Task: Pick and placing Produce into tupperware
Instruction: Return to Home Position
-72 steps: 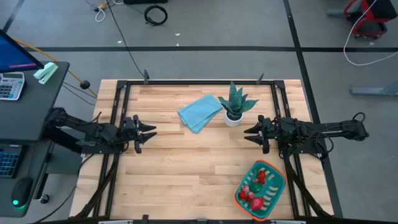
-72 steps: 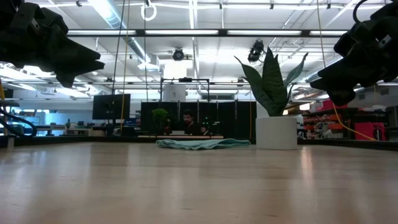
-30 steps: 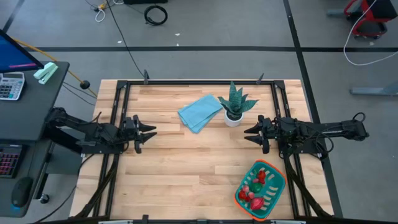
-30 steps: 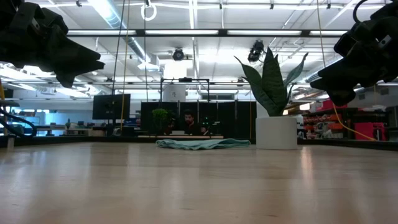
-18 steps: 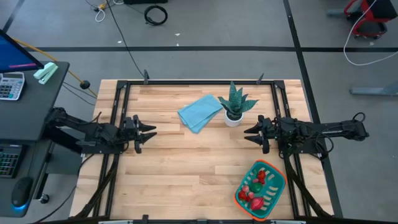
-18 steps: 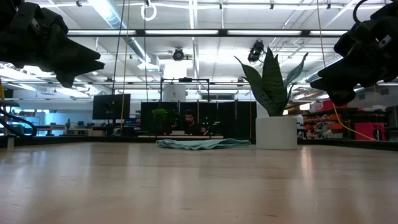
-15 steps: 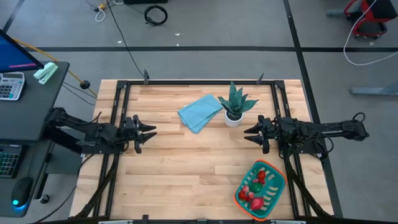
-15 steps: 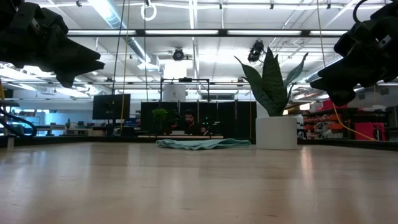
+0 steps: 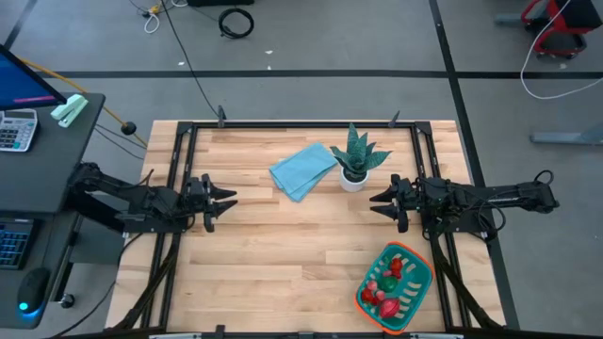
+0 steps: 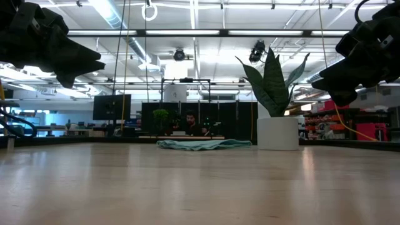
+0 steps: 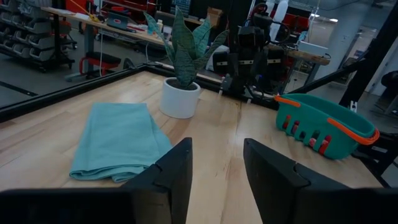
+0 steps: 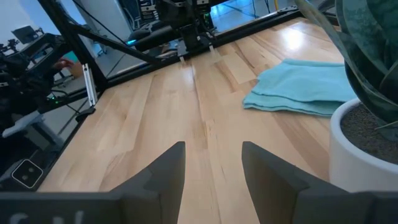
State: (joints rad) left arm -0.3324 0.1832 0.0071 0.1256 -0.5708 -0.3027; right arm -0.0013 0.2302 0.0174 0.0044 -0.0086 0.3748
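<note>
Teal tupperware (image 9: 415, 291) w/ produce (image 9: 385, 282) inside; L gripper (image 9: 222, 205), R gripper (image 9: 378, 205) spread.

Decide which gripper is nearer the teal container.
Right. The right gripper hangs open just behind the container, on its side of the table; the left gripper, also open, hangs far across, near the opposite edge.

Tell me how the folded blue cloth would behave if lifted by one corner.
The cloth lies in soft, folded layers, so it would probably droop and unfold rather than lift flat. It looks thin, so likely light. Pushed, it would likely bunch up rather than slide whole.
</note>
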